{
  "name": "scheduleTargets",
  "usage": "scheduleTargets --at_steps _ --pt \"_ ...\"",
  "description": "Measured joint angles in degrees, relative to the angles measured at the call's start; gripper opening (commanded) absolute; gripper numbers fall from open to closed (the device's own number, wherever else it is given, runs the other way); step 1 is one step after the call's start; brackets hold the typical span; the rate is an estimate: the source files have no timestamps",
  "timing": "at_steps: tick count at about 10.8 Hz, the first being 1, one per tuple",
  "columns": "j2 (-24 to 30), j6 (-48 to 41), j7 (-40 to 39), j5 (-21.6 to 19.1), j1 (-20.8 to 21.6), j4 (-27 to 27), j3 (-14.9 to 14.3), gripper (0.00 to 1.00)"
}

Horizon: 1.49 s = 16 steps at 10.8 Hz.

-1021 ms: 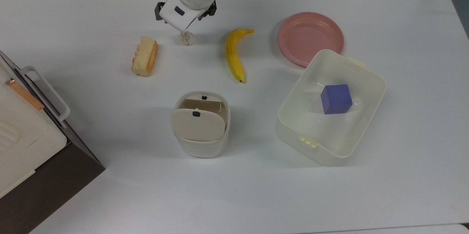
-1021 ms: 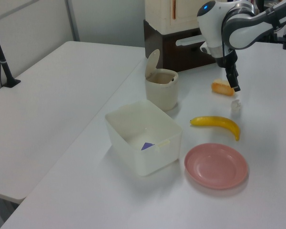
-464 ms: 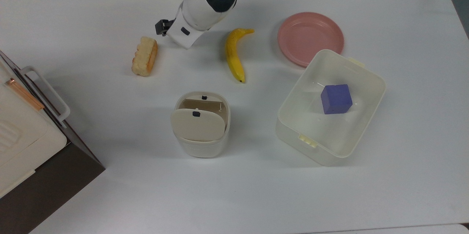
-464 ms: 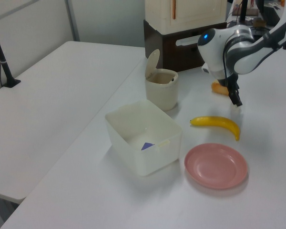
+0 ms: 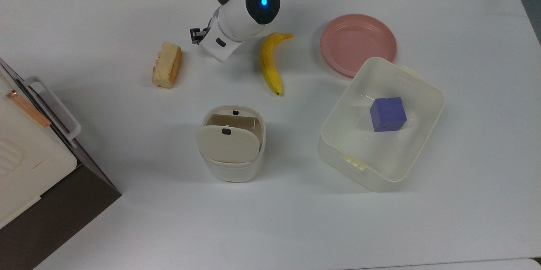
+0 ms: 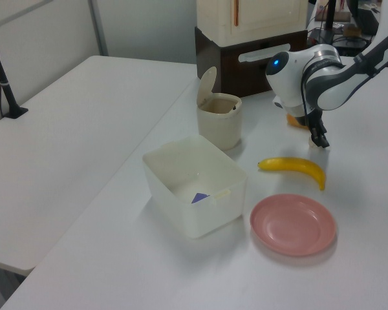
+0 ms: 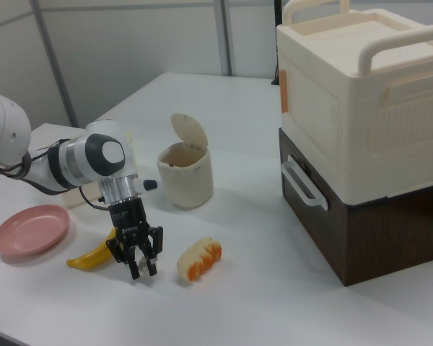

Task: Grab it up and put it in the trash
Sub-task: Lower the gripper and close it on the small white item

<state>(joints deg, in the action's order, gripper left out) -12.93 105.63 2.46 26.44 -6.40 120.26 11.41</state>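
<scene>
Tool (image 7: pixel 140 269), lowered to the desk (image 7: pixel 274 288) between the banana (image 7: pixel 94 254) and the bread slice (image 7: pixel 198 259), with fingers spread around the small crumpled off-white paper ball (image 7: pixel 143 273), not visibly clamped.

The Panda arm (image 7: pixel 72 164) is seen bent low over the table, its white forearm held nearly level and its wrist turned down at a slant. In the right view, the black gripper (image 7: pixel 141 268) is pointed downward with its fingertips (image 7: pixel 133 272) brought right down to the tabletop. The fingers are set a little apart, not closed together. In the top view, the gripper is mostly covered by the white wrist housing (image 5: pixel 243 12), on which a blue light is lit.
</scene>
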Motion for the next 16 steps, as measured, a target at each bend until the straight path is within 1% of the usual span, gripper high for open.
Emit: scheduleTargets --at_steps 3,4,6,7,8,13,15,16 --pt "0.00 0.00 0.73 0.00 0.00 -0.16 0.00 0.00" --pt "0.00 0.00 0.85 0.00 0.00 -0.20 0.00 0.02" --pt "0.01 0.02 1.01 0.00 0.00 -0.56 0.00 0.69" --pt "0.01 0.02 1.08 0.00 0.00 -0.89 0.00 0.96" --pt "0.02 -0.07 1.09 0.00 -0.01 -1.25 0.00 1.00" --pt "-0.22 -0.22 1.03 0.01 -0.12 -2.02 -0.02 1.00" --pt "-1.78 -0.22 1.02 0.74 -0.11 -2.30 -0.02 1.00" --pt "-2.80 -0.22 1.02 1.03 -0.11 -2.99 -0.02 0.98"
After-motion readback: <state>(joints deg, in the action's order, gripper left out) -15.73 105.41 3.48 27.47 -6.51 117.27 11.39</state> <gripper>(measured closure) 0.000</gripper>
